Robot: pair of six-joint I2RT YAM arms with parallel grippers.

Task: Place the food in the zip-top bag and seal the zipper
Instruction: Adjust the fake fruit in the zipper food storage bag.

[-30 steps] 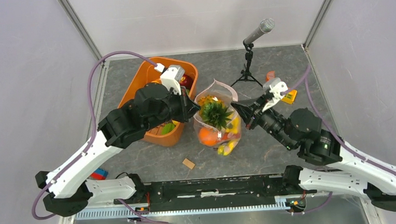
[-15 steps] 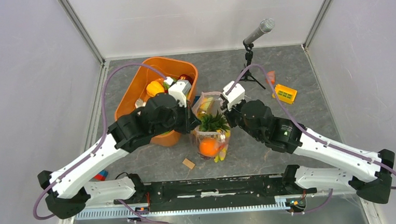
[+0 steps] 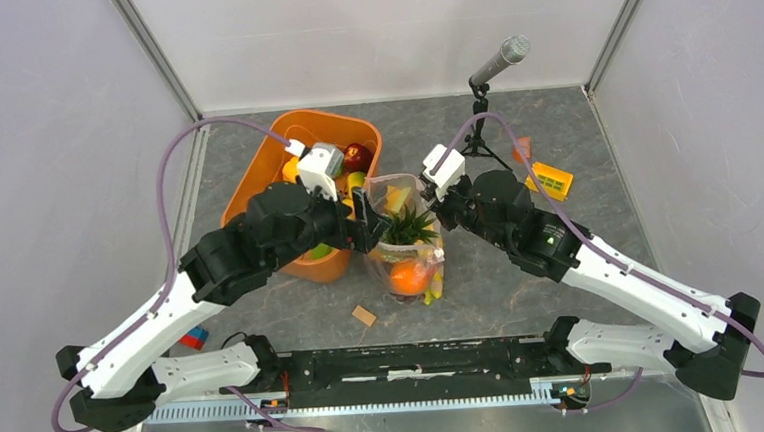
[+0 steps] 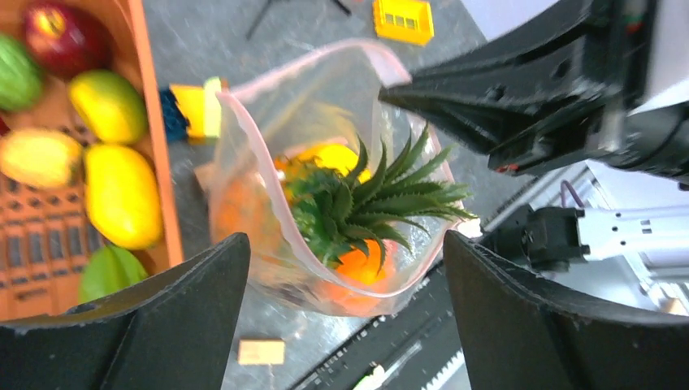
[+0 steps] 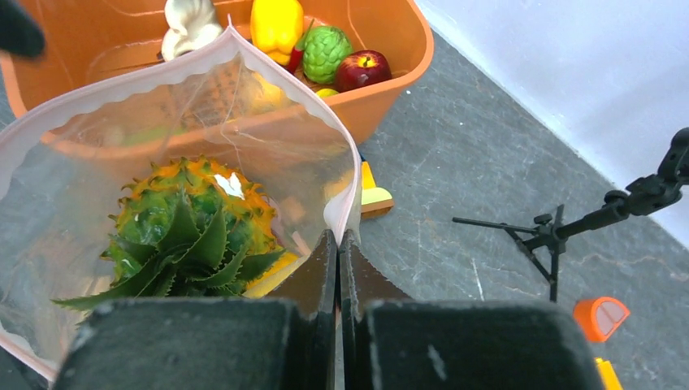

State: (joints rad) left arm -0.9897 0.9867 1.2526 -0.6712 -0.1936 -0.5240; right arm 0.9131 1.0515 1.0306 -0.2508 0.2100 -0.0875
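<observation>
Right end effector (image 5: 337, 242) pinches zip-top bag (image 5: 97, 150) rim at 2 o'clock; left end effector (image 4: 345, 248) wide, 9 o'clock; pineapple (image 5: 191, 219) inside.

no readable text, no labels, brands or numbers in any view

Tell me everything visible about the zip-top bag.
The zip-top bag is clear plastic with a pale pink zipper strip round its mouth, gaping open, unsealed. It stands mouth-up on the table beside the orange tub, bulging with a pineapple, an orange fruit and yellow pieces. The right gripper is pinched shut on its rim; the left gripper is open close by.
</observation>
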